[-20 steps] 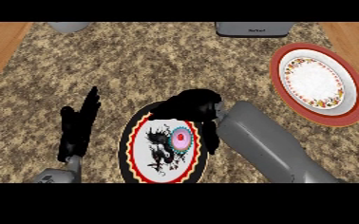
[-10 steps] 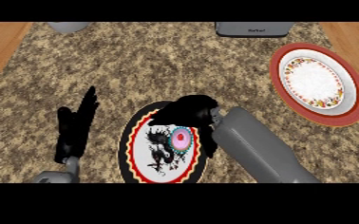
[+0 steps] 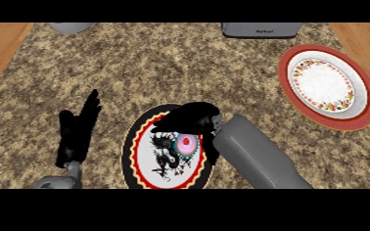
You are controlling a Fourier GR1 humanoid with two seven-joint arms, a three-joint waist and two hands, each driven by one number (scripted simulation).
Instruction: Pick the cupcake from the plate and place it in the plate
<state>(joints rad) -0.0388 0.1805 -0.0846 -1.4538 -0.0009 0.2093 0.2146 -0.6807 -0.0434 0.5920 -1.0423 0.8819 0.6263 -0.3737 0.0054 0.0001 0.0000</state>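
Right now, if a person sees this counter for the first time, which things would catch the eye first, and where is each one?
First, the black-rimmed plate near the lower middle, with the pink cupcake on it and the right hand bent directly over the cupcake. Next, the red-rimmed plate at the right edge of the counter. The left hand rests open at the lower left, fingers up.

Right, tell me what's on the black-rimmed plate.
A pink cupcake sits on the black-rimmed plate, over its dark dragon-like print. The right hand hangs over the plate's upper part and covers the cupcake's top edge.
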